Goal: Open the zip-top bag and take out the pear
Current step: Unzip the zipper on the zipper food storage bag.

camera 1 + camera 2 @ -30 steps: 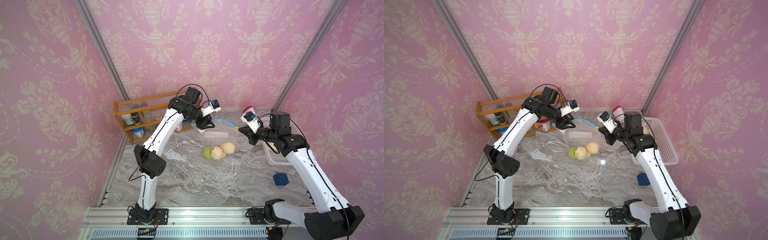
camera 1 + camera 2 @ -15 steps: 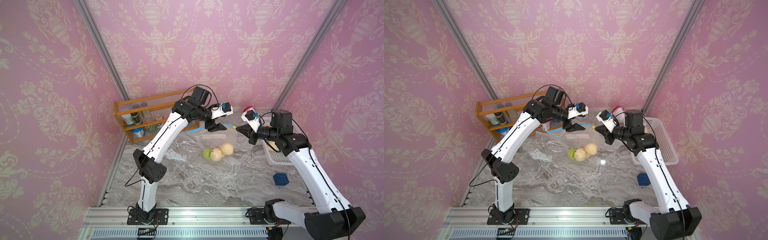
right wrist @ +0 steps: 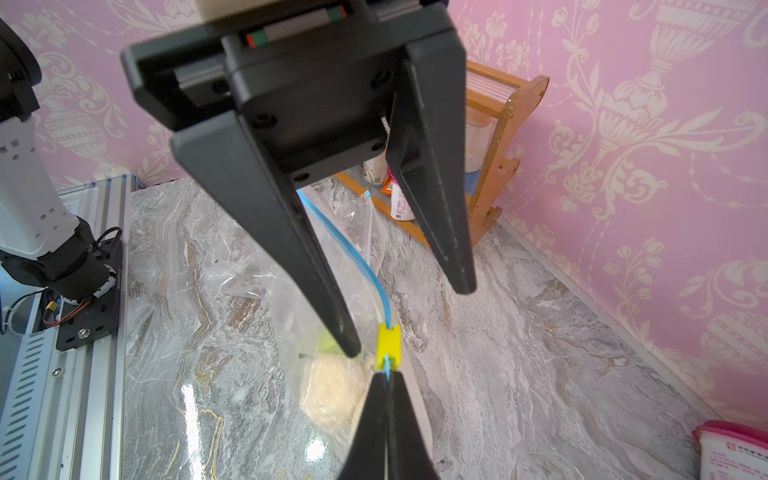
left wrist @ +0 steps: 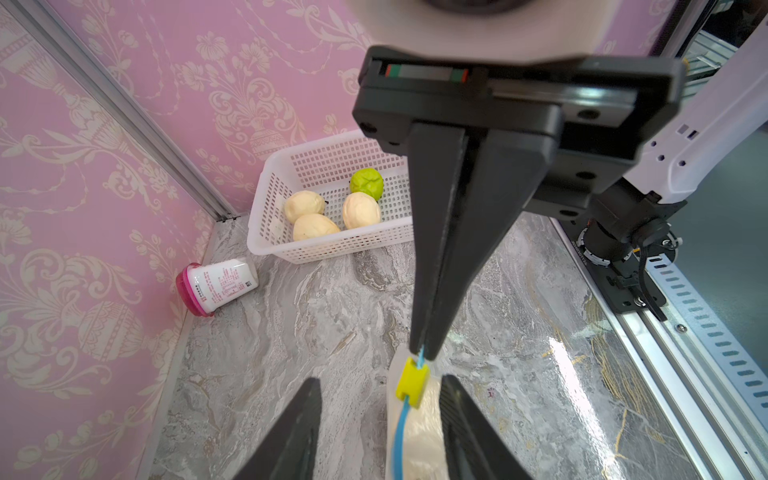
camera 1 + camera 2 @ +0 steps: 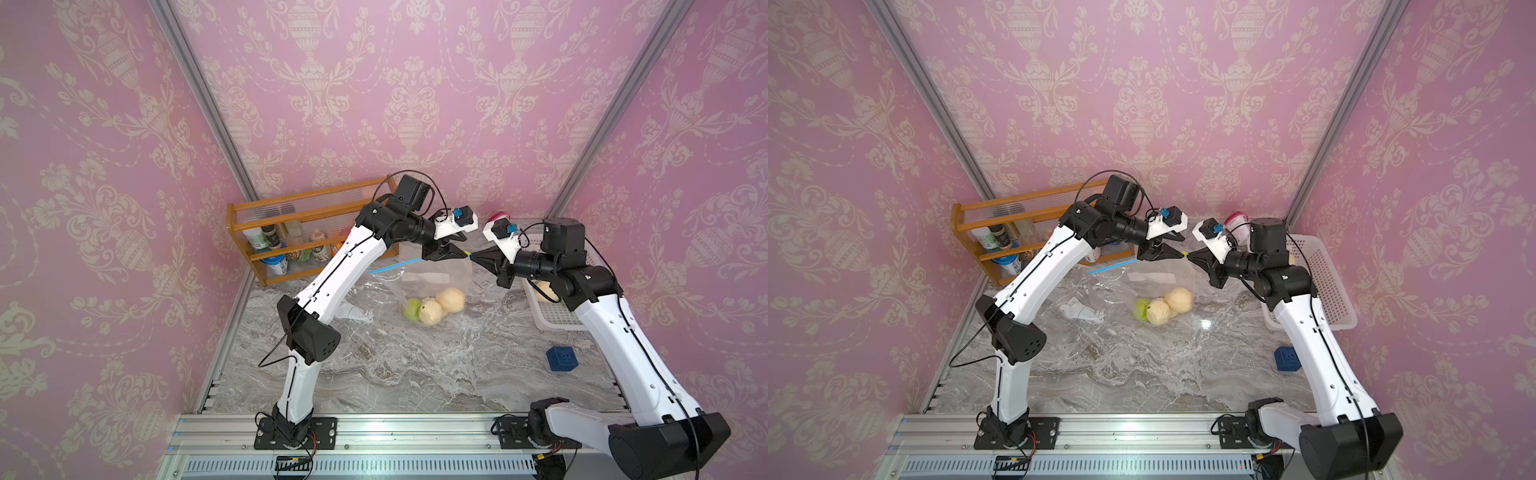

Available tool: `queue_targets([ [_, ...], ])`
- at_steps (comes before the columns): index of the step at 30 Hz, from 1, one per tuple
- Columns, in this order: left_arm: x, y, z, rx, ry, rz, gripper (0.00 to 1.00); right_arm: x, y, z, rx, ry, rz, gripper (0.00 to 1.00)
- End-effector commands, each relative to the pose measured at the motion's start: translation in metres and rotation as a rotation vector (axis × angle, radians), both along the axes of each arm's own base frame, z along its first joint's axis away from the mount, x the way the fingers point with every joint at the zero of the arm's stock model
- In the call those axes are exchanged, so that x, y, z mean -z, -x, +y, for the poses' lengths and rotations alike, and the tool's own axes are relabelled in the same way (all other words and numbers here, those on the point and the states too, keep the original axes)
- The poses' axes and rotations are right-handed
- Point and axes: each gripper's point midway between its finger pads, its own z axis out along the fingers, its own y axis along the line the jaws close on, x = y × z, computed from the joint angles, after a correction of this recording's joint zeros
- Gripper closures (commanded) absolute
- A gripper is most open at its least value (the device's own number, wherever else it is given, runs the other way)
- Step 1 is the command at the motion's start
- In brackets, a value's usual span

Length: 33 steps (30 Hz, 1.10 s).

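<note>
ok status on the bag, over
Right gripper shut on the bag at its zip end. Left gripper open, straddling the yellow slider. Pears inside. Nothing blocking the slider.

Worktop [image 5: 415, 374]: the zip-top bag [image 5: 432, 276] sits centre-rear, with three fruits [image 5: 430, 311] inside, touching one another. A rack [image 5: 307, 212] stands in the rear left corner, behind the bag. A basket [image 5: 557, 322] at the right edge holds four more fruits [image 4: 360, 210]. A cube [image 5: 562, 360] lies before the basket and a jar [image 4: 216, 284] lies on its side by its rear left corner.
</note>
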Motion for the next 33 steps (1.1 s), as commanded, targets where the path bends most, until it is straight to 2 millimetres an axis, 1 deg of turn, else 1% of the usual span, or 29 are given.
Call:
queue_targets([
  [1, -0.001, 0.011, -0.005, 0.047, 0.009, 0.027, 0.52, -0.015, 0.000, 0.003, -0.015, -0.036, -0.022, 1.00],
  [3, 0.000, 0.011, -0.007, 0.047, 0.009, 0.024, 0.55, -0.015, 0.000, 0.003, -0.017, -0.037, -0.023, 1.00],
  [7, 0.001, 0.010, -0.007, 0.043, 0.002, 0.021, 0.70, -0.015, 0.001, 0.003, -0.018, -0.040, -0.024, 1.00],
  [9, 0.002, 0.009, -0.007, 0.041, 0.000, 0.020, 0.73, -0.016, 0.001, 0.003, -0.017, -0.041, -0.023, 1.00],
  [13, 0.003, 0.010, -0.007, 0.044, -0.001, 0.026, 0.75, -0.016, 0.000, 0.003, -0.016, -0.049, -0.021, 1.00],
  [14, 0.004, 0.010, -0.007, 0.043, -0.003, 0.029, 0.77, -0.016, 0.000, 0.003, -0.015, -0.051, -0.021, 1.00],
  [16, 0.005, 0.010, -0.007, 0.045, -0.007, 0.031, 0.85, -0.016, 0.000, 0.004, -0.013, -0.058, -0.023, 1.00],
  [18, 0.007, 0.009, -0.006, 0.036, -0.016, 0.028, 0.98, -0.017, 0.000, 0.003, -0.008, -0.064, -0.026, 1.00],
  [19, 0.009, 0.007, -0.005, 0.027, -0.027, 0.020, 1.00, -0.017, -0.001, 0.003, -0.004, -0.066, -0.027, 1.00],
  [23, 0.016, -0.005, 0.004, -0.046, -0.082, 0.009, 1.00, -0.018, -0.004, -0.003, 0.026, -0.084, -0.028, 1.00],
  [26, 0.016, -0.015, 0.013, -0.101, -0.089, 0.039, 1.00, -0.020, -0.009, -0.011, 0.061, -0.106, -0.032, 1.00],
  [31, 0.011, -0.041, 0.039, -0.228, -0.077, 0.099, 1.00, -0.023, -0.016, -0.025, 0.130, -0.126, -0.038, 1.00],
  [33, 0.011, -0.049, 0.051, -0.267, -0.084, 0.110, 1.00, -0.024, -0.018, -0.030, 0.154, -0.132, -0.042, 1.00],
])
